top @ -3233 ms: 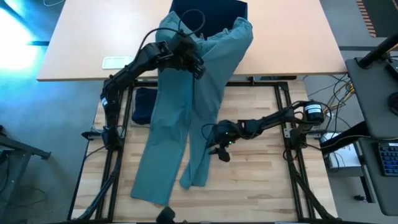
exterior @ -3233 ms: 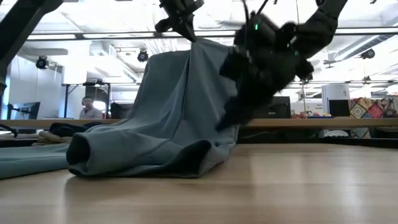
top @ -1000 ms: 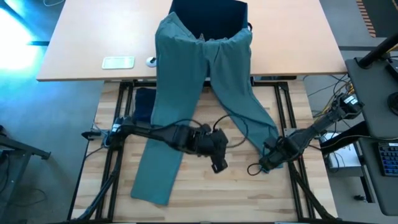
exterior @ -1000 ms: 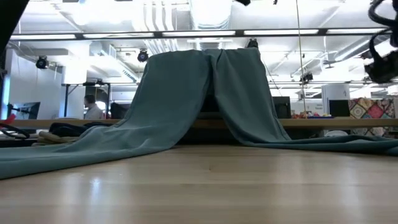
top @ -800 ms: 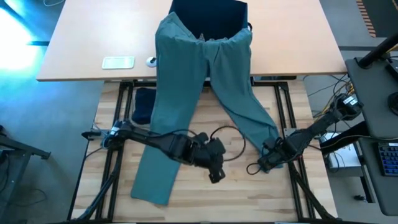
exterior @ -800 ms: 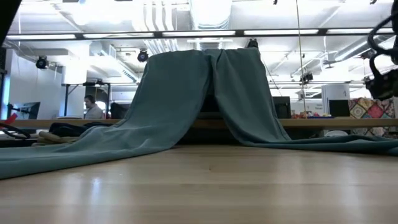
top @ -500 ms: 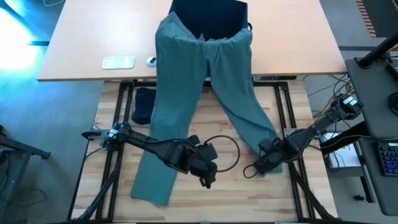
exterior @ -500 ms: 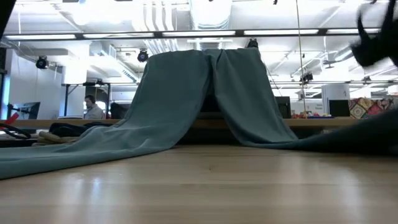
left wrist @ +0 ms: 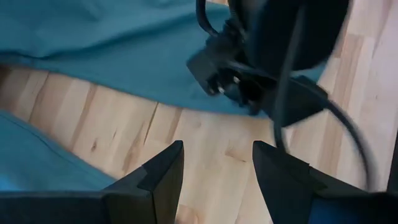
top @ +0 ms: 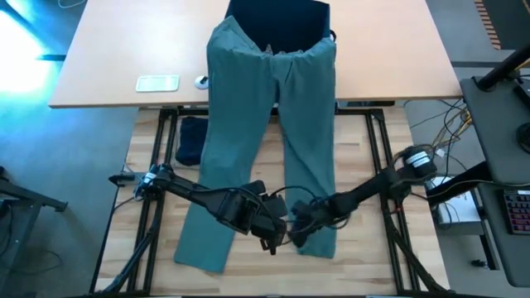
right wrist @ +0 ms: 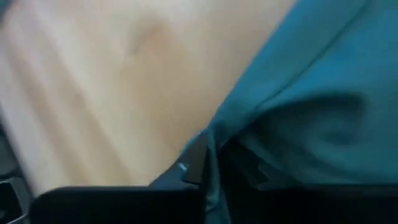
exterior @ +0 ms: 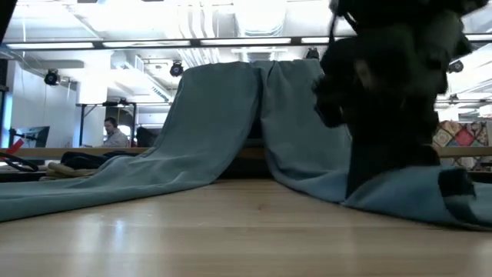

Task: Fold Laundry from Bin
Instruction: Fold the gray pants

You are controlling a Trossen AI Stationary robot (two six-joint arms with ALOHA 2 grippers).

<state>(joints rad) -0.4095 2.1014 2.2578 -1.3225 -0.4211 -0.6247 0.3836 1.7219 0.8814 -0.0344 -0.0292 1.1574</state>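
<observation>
The right tool (top: 300, 234) is clamped on a leg hem of the teal trousers (top: 248, 124) to straighten it on the table (top: 364, 248), while the left tool (top: 272, 242), half open and empty, is held just beside.

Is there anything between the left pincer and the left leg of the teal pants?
Nothing visible: only bare wooden table lies between the open left pincer and the teal pants.

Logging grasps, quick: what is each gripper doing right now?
Left gripper: open, empty, above bare wood.
Right gripper: closed on the teal-green trousers, at one leg's hem.
</observation>
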